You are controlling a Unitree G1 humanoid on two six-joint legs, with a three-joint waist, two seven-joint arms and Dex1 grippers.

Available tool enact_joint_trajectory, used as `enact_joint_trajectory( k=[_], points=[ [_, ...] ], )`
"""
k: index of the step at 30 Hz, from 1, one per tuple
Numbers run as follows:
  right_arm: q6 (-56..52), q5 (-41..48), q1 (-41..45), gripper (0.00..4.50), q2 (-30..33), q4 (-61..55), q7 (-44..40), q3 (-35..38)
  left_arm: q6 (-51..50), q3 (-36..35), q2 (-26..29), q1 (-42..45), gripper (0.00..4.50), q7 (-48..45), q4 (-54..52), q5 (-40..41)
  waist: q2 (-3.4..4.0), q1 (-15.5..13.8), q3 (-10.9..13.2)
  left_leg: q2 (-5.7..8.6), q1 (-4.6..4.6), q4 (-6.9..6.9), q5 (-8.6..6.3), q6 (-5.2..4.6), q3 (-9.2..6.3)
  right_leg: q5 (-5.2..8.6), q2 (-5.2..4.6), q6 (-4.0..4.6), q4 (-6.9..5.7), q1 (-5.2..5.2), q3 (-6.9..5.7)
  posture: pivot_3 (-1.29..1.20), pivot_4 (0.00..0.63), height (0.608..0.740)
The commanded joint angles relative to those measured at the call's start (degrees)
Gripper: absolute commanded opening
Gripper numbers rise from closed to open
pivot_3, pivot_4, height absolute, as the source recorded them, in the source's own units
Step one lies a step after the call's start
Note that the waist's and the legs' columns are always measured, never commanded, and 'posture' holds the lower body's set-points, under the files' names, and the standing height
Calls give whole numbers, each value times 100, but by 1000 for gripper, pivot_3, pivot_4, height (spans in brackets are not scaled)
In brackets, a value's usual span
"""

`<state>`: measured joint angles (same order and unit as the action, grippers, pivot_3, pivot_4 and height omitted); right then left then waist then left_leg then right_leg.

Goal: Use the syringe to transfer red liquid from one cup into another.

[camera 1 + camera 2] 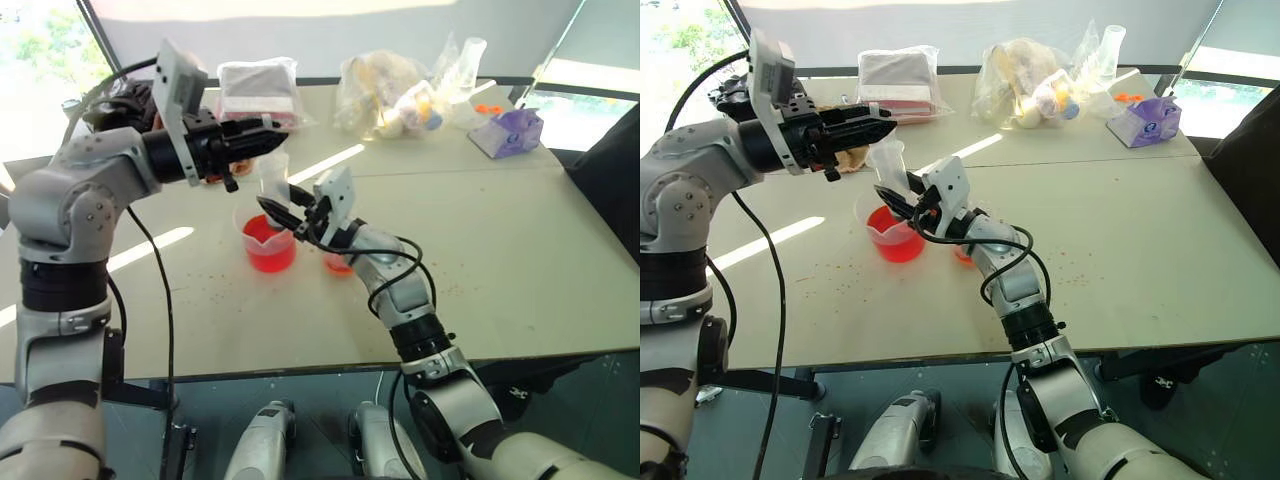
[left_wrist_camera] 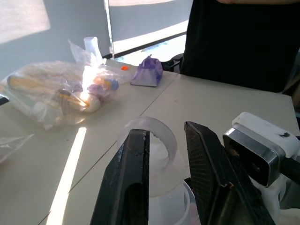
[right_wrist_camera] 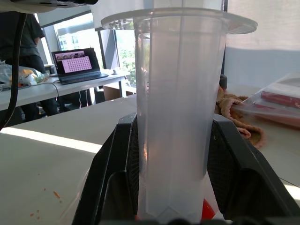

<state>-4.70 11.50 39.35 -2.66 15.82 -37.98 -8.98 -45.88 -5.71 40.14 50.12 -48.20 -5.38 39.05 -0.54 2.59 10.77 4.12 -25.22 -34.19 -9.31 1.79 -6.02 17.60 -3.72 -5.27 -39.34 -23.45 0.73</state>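
Syringe (image 1: 892, 170) stands upright over the beaker (image 1: 892, 232) of red liquid (image 1: 895, 245), clamped low on its barrel by the right gripper (image 1: 902, 204). Left gripper (image 1: 883, 124) sits at the syringe's top, fingers (image 2: 126, 183) parted either side of the rim, grip unclear. Small cup (image 1: 338, 264) sits just beside the beaker on the table (image 1: 500, 250).

Silver-grey jointed arms, black pincer fingers (image 2: 126, 187), looping black cables

Beige table (image 1: 520, 260), purple tissue box (image 1: 508, 132), clear bags (image 1: 385, 92), open laptop (image 3: 77, 65)
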Motion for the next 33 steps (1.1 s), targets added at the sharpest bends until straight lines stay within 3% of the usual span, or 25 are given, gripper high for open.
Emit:
enact_joint_trajectory(
  k=[1, 2, 12, 22, 28, 33],
  points=[
    [-67, -11, 132, 1402, -185, -300, -196, -397, 88, -605, 185, -121, 2118, 296, -414, 65, 0, 6, 0, 0, 0, 0, 0, 0, 0, 0, 0, 0, 0, -1, 1, 0, 150, 736],
    [-85, 11, 192, 1402, -192, -372, -159, -352, 41, -706, 248, -300, 2283, 311, -558, 107, 0, 10, 0, -1, 0, 0, 0, 0, 0, 0, 0, 0, 0, -1, 1, 0, 150, 736],
    [-70, 105, 473, 1402, -221, -770, 93, -172, -403, -1635, 666, -1238, 2283, 770, -1148, 513, 0, -9, 0, -2, 1, 0, 0, 1, -2, -1, 0, 2, 0, 1, 1, 0, 150, 736],
    [88, 137, 774, 1402, -199, -809, 493, 55, -630, -2324, 742, -2039, 2283, 1236, -1557, 1000, -3, -24, -2, -5, 2, 1, 0, 3, -4, -3, -1, 5, 0, 0, 2, 0, 150, 736],
    [-290, 295, 923, 1402, 160, -1462, 634, 356, -375, -1820, 615, -1501, 2283, 1162, -1154, 933, -4, -60, -2, -4, 1, 0, 2, 6, -6, -4, 0, 7, 0, 0, -1, 0, 150, 736],
    [-924, 433, 651, 1402, 831, -2349, 774, 707, -56, -1177, 343, -878, 2283, 876, -606, 695, -6, -84, -4, -2, 1, 0, 2, 6, -4, -5, 0, 8, 2, 2, -1, 0, 150, 736]
  ],
)
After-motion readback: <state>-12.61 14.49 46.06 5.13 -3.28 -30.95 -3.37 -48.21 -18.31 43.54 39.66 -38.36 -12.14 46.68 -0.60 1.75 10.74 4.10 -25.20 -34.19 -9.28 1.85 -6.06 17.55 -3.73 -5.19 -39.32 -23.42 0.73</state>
